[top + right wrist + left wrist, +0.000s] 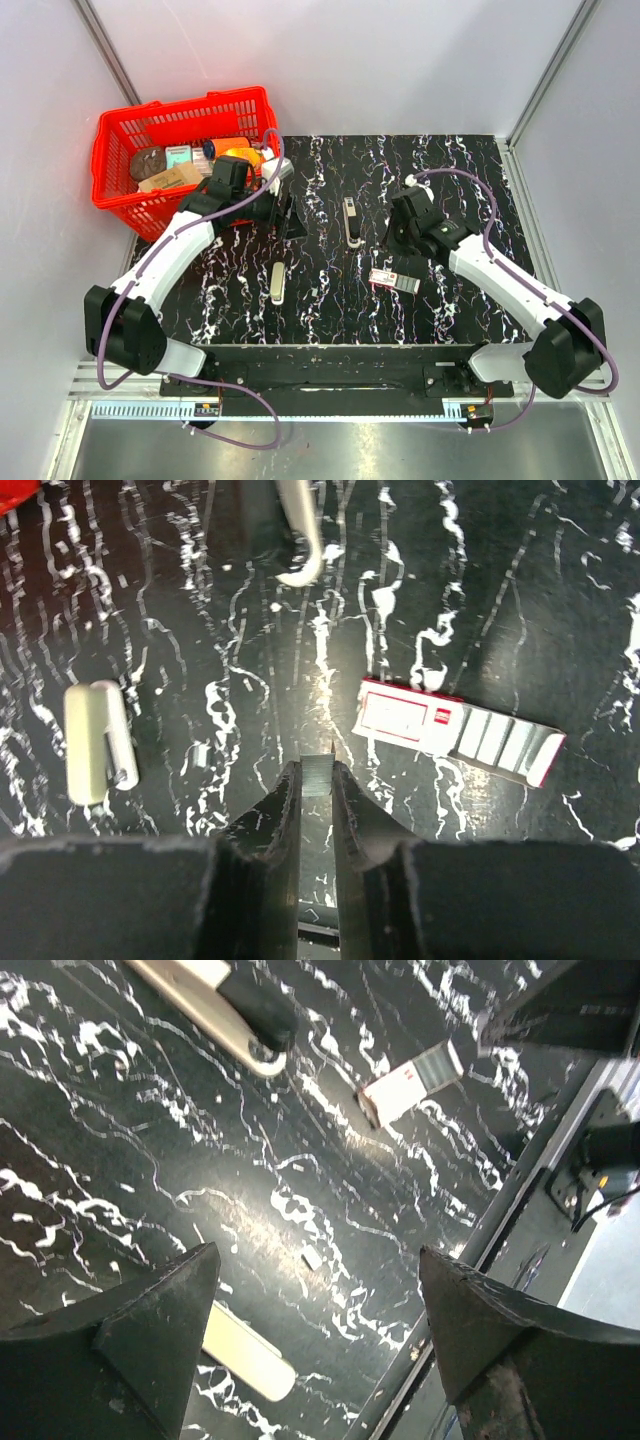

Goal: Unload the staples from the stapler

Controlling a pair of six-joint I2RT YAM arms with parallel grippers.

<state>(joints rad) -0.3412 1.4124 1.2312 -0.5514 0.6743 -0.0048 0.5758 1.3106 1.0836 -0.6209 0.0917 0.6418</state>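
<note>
The cream-white stapler with a dark inner rail lies mid-table; it also shows at the top of the left wrist view and the right wrist view. A separate cream-white piece lies nearer the front, also in the wrist views. My right gripper is shut on a short strip of staples, just right of the stapler. My left gripper is open and empty above the table, left of the stapler. A small loose staple bit lies on the table.
A flat red-and-white box lies open near my right gripper, also in the wrist views. A red basket with several items stands at the back left. The table's front rail runs along the near edge.
</note>
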